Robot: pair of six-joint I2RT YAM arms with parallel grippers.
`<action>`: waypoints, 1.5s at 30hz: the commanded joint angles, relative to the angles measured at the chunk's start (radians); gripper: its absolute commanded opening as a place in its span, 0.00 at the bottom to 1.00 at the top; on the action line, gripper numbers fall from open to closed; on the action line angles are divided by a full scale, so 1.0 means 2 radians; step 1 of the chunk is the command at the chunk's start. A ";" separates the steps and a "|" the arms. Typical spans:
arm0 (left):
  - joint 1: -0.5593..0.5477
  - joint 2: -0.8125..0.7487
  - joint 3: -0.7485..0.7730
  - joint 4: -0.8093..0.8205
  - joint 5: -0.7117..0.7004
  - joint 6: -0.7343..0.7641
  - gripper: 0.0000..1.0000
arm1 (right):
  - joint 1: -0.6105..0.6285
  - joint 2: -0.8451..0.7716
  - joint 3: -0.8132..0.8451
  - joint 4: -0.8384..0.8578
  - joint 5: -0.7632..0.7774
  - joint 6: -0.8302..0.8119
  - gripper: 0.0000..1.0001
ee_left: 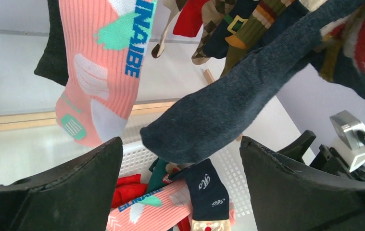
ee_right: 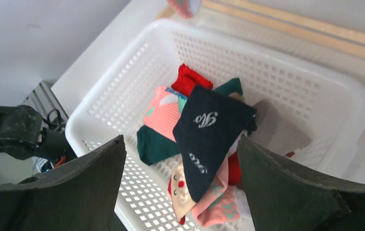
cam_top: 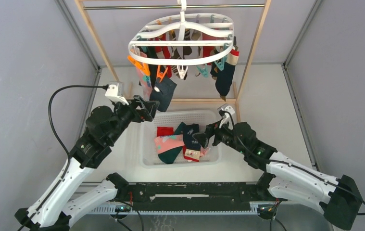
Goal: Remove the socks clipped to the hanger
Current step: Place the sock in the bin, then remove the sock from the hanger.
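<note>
Looks like a robotics lab booth: plain grey panel walls (cam_top: pixel 21 57) box in a white tabletop (cam_top: pixel 267 106), left arm (cam_top: pixel 91 142) and right arm (cam_top: pixel 271 161) bolted onto a black rail (cam_top: pixel 195 191).

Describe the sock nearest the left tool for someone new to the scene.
Find the white hanger up top. At its front-left edge hangs a dark sock, toe by the left tool. Unlike the salmon-pink sock beside it, it is mostly plain.

A: Basket?
B: White mesh basket (cam_top: pixel 185 117) on the white table (cam_top: pixel 267 106), centre, just in front of the wooden rack frame (cam_top: pixel 253 48).
A: Rack?
B: Upright; grey metal rod (cam_top: pixel 122 7) across its top.
</note>
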 commanded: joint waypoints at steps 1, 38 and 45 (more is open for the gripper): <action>0.002 0.002 -0.008 0.026 0.011 -0.003 0.95 | -0.042 0.000 0.007 0.075 -0.077 0.023 0.91; 0.003 0.080 -0.005 0.130 0.061 0.036 0.28 | -0.062 0.019 0.030 0.081 -0.123 0.043 0.89; 0.002 0.075 -0.003 0.126 0.064 0.034 0.05 | -0.062 0.017 0.030 0.080 -0.122 0.042 0.89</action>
